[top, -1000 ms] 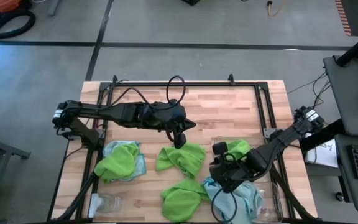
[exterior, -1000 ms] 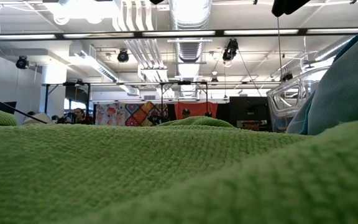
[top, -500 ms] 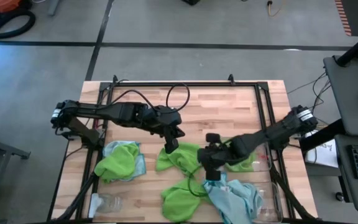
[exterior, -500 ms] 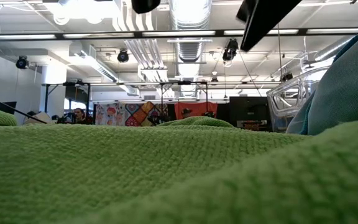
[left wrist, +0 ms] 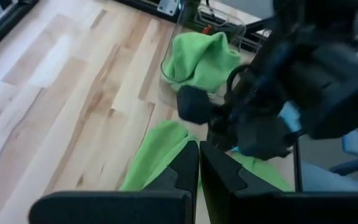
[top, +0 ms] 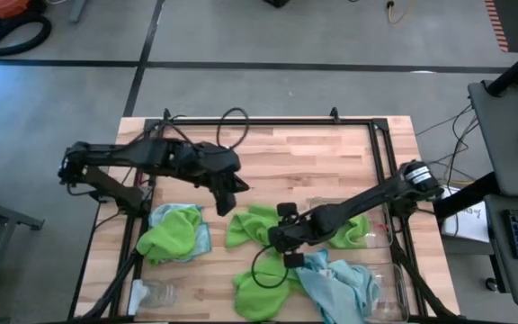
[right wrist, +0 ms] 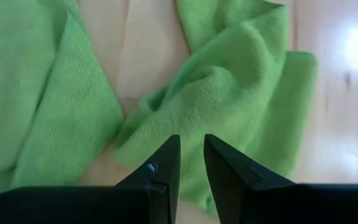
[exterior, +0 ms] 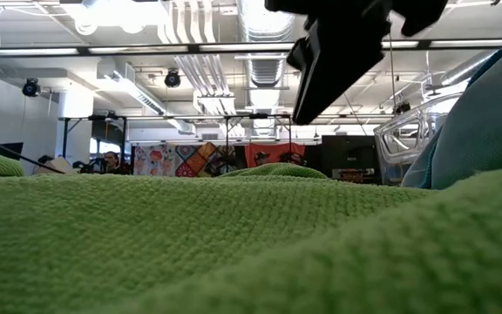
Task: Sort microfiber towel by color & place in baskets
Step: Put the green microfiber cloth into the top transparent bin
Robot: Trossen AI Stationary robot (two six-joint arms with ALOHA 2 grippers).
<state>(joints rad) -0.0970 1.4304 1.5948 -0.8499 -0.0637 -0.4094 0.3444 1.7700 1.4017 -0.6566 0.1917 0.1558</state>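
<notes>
No writing can be read anywhere. Four green towels show: one (top: pixel 257 227) mid-desk, one (top: pixel 261 286) at the front edge, one (top: pixel 171 234) over a blue towel (top: pixel 200 241) on the left, and one (top: pixel 349 225) in the right basket (top: pixel 380 236). A second blue towel (top: pixel 340 286) lies front right. The right gripper (top: pixel 288 247), fingers slightly parted, hovers over the middle towel. The left gripper (top: pixel 225 203), fingers nearly together and holding nothing, hangs nearby.

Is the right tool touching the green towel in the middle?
Cannot tell. The right wrist view shows the right tool over the middle green towel, but no plain contact or gap.
</notes>
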